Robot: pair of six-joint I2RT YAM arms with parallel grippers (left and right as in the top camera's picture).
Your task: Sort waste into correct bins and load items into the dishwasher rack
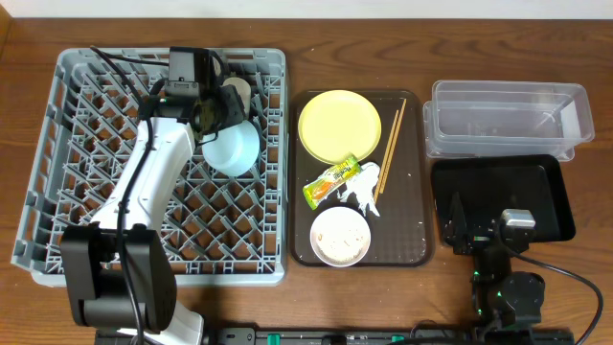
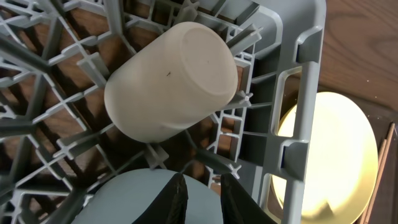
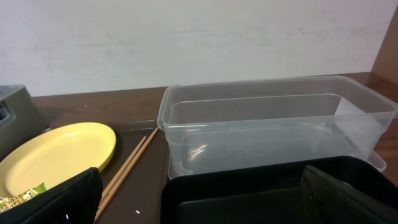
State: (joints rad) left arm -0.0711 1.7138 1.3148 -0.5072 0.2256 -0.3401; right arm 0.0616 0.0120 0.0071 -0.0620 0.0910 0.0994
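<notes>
My left gripper (image 1: pixel 215 120) reaches into the grey dishwasher rack (image 1: pixel 57 144) and is shut on the rim of the light blue bowl (image 1: pixel 233 147), which is tilted among the pegs. In the left wrist view the fingers (image 2: pixel 205 196) straddle the bowl's edge (image 2: pixel 124 199). The cream cup (image 2: pixel 171 81) lies on its side just beyond it. The yellow plate (image 1: pixel 338 125), chopsticks (image 1: pixel 390 149), green-and-yellow wrapper (image 1: pixel 331 182), white tissue (image 1: pixel 364 199) and small white bowl (image 1: pixel 340 235) holding crumbs sit on the brown tray. My right gripper (image 1: pixel 479 230) is open and empty over the black tray (image 1: pixel 503 187).
The clear tub (image 1: pixel 506 115) stands behind the black tray at the right. The brown serving tray (image 1: pixel 417 192) lies between the rack and the bins. The rack's right wall (image 2: pixel 298 112) stands close beside the yellow plate (image 2: pixel 336 155).
</notes>
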